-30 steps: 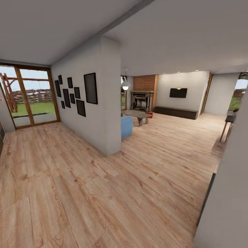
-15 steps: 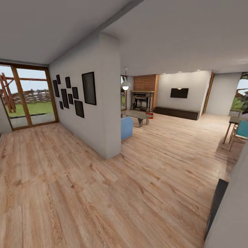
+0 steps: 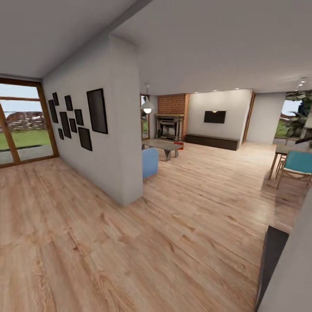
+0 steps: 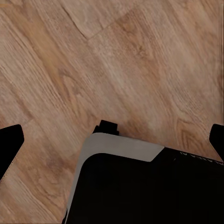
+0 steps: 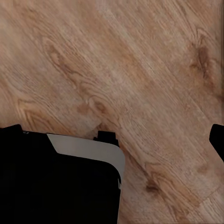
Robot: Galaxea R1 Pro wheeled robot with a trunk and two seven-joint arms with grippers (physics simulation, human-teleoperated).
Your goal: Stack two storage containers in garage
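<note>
The living room lies far ahead in the head view, with its red-brick fireplace (image 3: 172,116), black wall TV (image 3: 215,116) and long low dark bench (image 3: 211,141). A small orange-red shape (image 3: 178,144) sits on the wood floor beside the low coffee table (image 3: 161,145); it is too small to tell whether it is one of the storage containers. In the left wrist view my left gripper (image 4: 113,140) hangs open over wood planks, nothing between its fingers. My right gripper (image 5: 114,135) is likewise open over bare planks. My own dark base (image 4: 140,186) shows under both.
A white partition wall (image 3: 117,130) with several black picture frames stands ahead at the left, a blue seat (image 3: 150,162) behind its end. Glass garden doors (image 3: 21,125) are at far left. A table and teal chair (image 3: 297,162) stand at right. A grey wall edge (image 3: 290,268) is close at right.
The whole head view has shifted: the camera has moved on and turned right, so the partition and doors slid left and the teal chair and table came into view.
</note>
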